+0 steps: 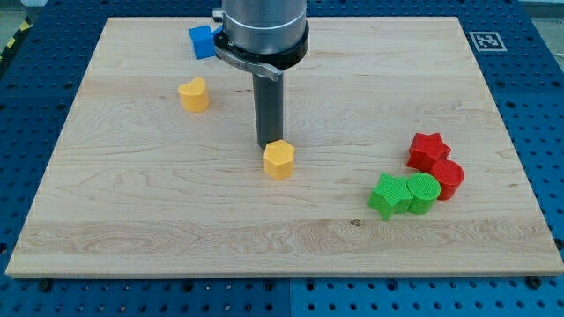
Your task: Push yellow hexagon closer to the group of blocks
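Observation:
The yellow hexagon point(278, 159) lies near the middle of the wooden board point(132, 220). My tip point(267, 145) stands just behind it, at its upper left edge, touching or nearly touching it. The group of blocks sits at the view's lower right: a red star point(427, 150), a red cylinder point(448, 179), a green cylinder point(424, 193) and a green star point(389, 195), packed close together. The hexagon is well to the left of this group.
A yellow heart-shaped block point(194, 93) lies at the upper left. A blue block point(204, 40) sits near the board's top edge, partly hidden by the arm. A marker tag point(486, 40) is on the blue perforated table at the top right.

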